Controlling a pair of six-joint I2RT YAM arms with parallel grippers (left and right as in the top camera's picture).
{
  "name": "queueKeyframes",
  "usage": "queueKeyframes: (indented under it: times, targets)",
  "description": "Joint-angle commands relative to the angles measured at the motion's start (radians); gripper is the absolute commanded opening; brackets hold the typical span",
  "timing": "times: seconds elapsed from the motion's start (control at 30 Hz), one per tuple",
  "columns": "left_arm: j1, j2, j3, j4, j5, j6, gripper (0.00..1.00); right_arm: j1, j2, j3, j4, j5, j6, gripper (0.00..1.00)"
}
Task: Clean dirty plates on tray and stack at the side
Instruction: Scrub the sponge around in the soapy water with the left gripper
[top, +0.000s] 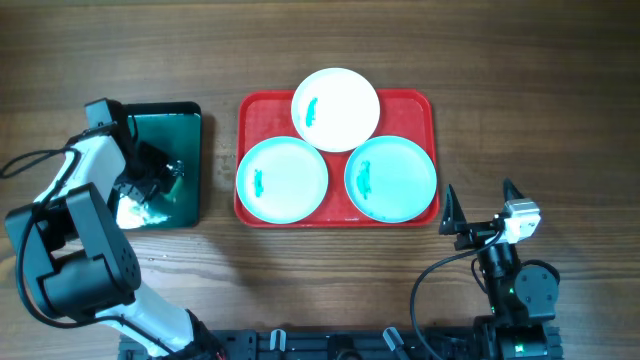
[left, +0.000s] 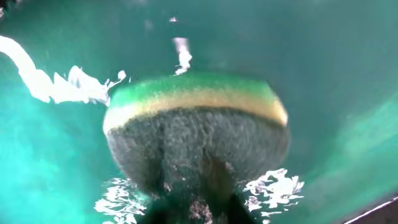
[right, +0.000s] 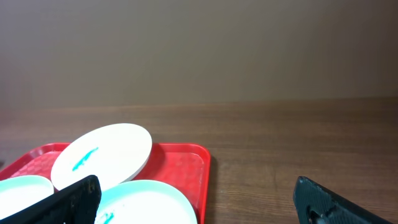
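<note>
Red tray (top: 262, 108), 3 plates (top: 336, 108), near right fingers (top: 452, 212).

Nothing readable in any view, honestly. No lettering, brand or number shows on the red tray (top: 262, 115), the plates (top: 335, 108), the dark green tray (top: 185, 160) or the sponge (left: 196, 137); the teal marks on the plates are just smears, not writing
</note>
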Motion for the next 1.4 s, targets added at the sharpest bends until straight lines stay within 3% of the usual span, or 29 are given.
queueKeyframes:
  times: [0.0, 0.03, 0.07, 0.1, 0.13, 0.47, 0.63, 0.73, 0.83, 0.87, 0.9, 0.93, 0.97, 1.23, 1.37]
  targets:
    - [0.000, 0.037, -0.034, 0.004, 0.031, -0.002, 0.10, 0.002, 0.000, -0.002, 0.003, 0.011, -0.009, 1.00]
    - [0.000, 0.037, -0.034, 0.007, 0.031, -0.002, 0.21, 0.002, 0.000, -0.002, 0.003, 0.011, -0.008, 1.00]
    - [0.000, 0.037, -0.034, 0.010, 0.031, -0.002, 0.41, 0.002, 0.000, -0.002, 0.003, 0.011, -0.008, 1.00]
    - [0.000, 0.037, -0.034, 0.016, 0.031, -0.002, 0.85, 0.002, 0.000, -0.002, 0.003, 0.011, -0.008, 1.00]
    - [0.000, 0.037, -0.034, 0.022, 0.031, -0.002, 1.00, 0.002, 0.000, -0.002, 0.003, 0.011, -0.009, 1.00]
    - [0.000, 0.037, -0.034, 0.160, -0.092, -0.002, 0.97, 0.002, 0.000, -0.002, 0.003, 0.011, -0.008, 1.00]
    - [0.000, 0.037, -0.034, 0.169, -0.109, -0.002, 0.30, 0.002, 0.000, -0.002, 0.003, 0.011, -0.008, 1.00]
    - [0.000, 0.037, -0.034, 0.169, -0.110, -0.002, 0.04, 0.002, 0.000, -0.002, 0.003, 0.011, -0.008, 1.00]
    - [0.000, 0.037, -0.034, 0.161, -0.109, -0.003, 0.07, 0.002, 0.000, -0.002, 0.003, 0.011, -0.008, 1.00]
    - [0.000, 0.037, -0.034, 0.153, -0.107, -0.003, 0.18, 0.002, 0.000, -0.002, 0.003, 0.011, -0.008, 1.00]
    - [0.000, 0.037, -0.034, 0.143, -0.101, -0.002, 0.55, 0.002, 0.000, -0.002, 0.003, 0.011, -0.008, 1.00]
    - [0.000, 0.037, -0.034, 0.130, -0.088, -0.003, 0.83, 0.002, 0.000, -0.002, 0.003, 0.011, -0.008, 1.00]
    - [0.000, 0.037, -0.034, 0.116, -0.058, -0.002, 1.00, 0.002, 0.000, -0.002, 0.003, 0.011, -0.009, 1.00]
    - [0.000, 0.037, -0.034, -0.046, 0.182, -0.002, 1.00, 0.002, 0.000, -0.002, 0.003, 0.011, -0.008, 1.00]
    - [0.000, 0.037, -0.034, -0.091, 0.183, -0.002, 0.80, 0.002, 0.000, -0.002, 0.003, 0.011, -0.009, 1.00]
